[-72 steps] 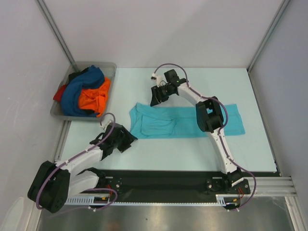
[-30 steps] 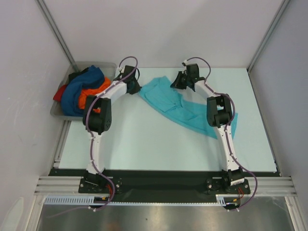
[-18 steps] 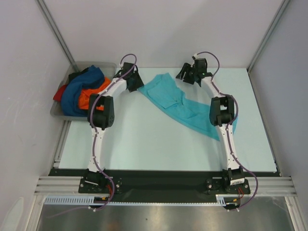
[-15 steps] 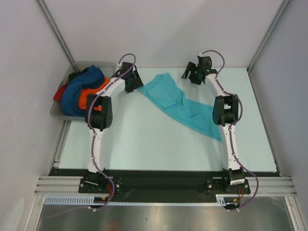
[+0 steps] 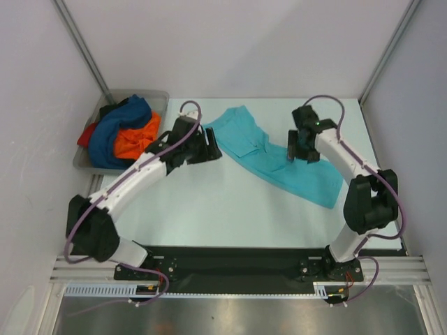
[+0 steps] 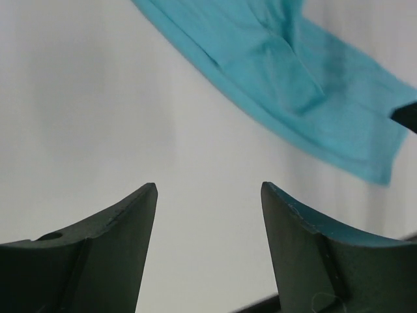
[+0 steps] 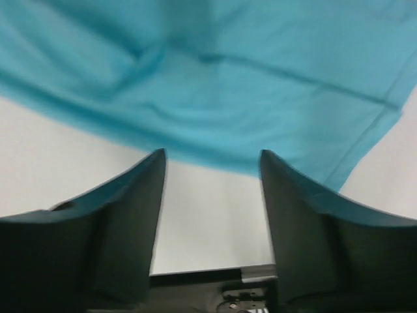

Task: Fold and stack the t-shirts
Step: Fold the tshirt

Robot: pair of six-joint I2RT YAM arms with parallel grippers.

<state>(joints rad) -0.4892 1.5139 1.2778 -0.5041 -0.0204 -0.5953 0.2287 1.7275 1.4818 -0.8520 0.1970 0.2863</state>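
The left gripper (image 5: 209,148) stood with its jaws spread and nothing between them. In the left wrist view only bare table (image 6: 98,117) showed between its fingers (image 6: 140,215). The turquoise t-shirt (image 5: 307,178) lay flat on the table ahead of those fingertips and off to their right, clear of them.

The right gripper (image 5: 292,151) was likewise spread and held nothing. The same shirt (image 7: 260,85) filled the space ahead of its fingers (image 7: 146,189), and the near hem ran across just beyond the tips. They did not touch the cloth.

Behind the left gripper and to its left sat a grey tray (image 5: 157,95) holding a rumpled pile: a dark blue t-shirt (image 5: 122,120), an orange one (image 5: 137,143) and a red one (image 5: 86,135).
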